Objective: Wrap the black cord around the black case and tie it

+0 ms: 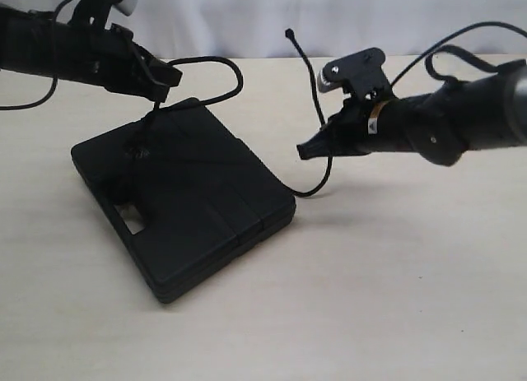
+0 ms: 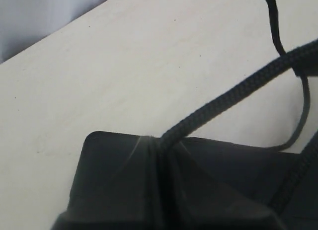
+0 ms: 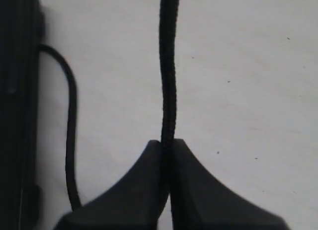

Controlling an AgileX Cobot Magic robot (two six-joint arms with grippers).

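The black case point(image 1: 189, 200) lies flat on the table, left of centre, with its handle slot point(image 1: 132, 217) toward the front left. The black cord point(image 1: 240, 75) loops from the case's far corner up to my left gripper point(image 1: 167, 75), which is shut on it above that corner. In the left wrist view the jaws of the left gripper point(image 2: 164, 139) pinch the braided cord point(image 2: 238, 91). Another stretch of cord rises from the case's right edge through my right gripper point(image 1: 308, 150) to a small knotted tip point(image 1: 290, 34). The right gripper point(image 3: 168, 141) is shut on the cord point(image 3: 169, 66).
The pale wooden table point(image 1: 412, 299) extends in front of and to the right of the case. A white curtain point(image 1: 247, 19) hangs behind it. The case's edge point(image 3: 17, 115) and a slack cord strand point(image 3: 72, 115) lie beside the right gripper.
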